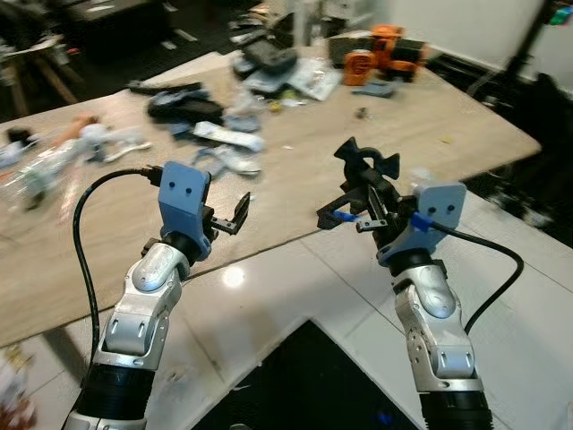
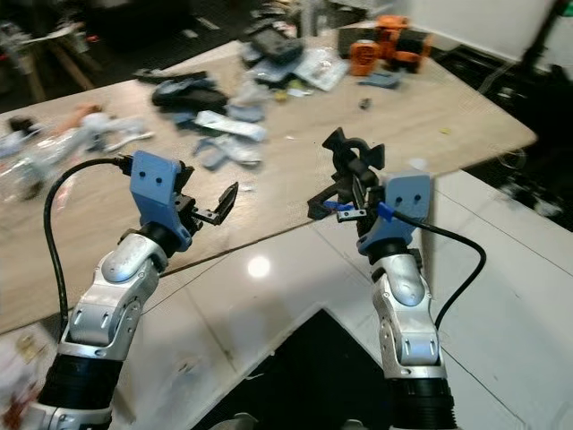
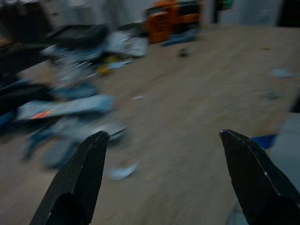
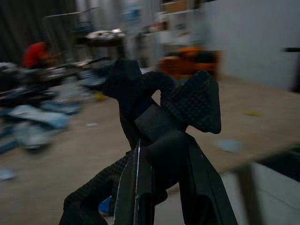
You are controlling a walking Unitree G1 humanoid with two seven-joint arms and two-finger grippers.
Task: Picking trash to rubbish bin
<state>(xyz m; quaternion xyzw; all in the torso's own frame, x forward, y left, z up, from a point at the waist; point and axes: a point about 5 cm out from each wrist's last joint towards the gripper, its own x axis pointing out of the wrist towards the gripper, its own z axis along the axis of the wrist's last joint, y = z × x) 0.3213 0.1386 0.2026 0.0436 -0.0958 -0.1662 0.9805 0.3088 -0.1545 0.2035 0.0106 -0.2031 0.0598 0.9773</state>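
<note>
Just off the near edge of the counter (image 1: 466, 134), my right gripper (image 1: 363, 193) has its fingers clenched on a black plastic bracket (image 1: 365, 164). My left gripper (image 1: 235, 215) hangs released nearer that edge. Pickup looks done; next I must find the bin.

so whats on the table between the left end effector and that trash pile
Bare wooden table, in the left eye view. The open left end effector hovers just short of the nearest wrappers.
</note>
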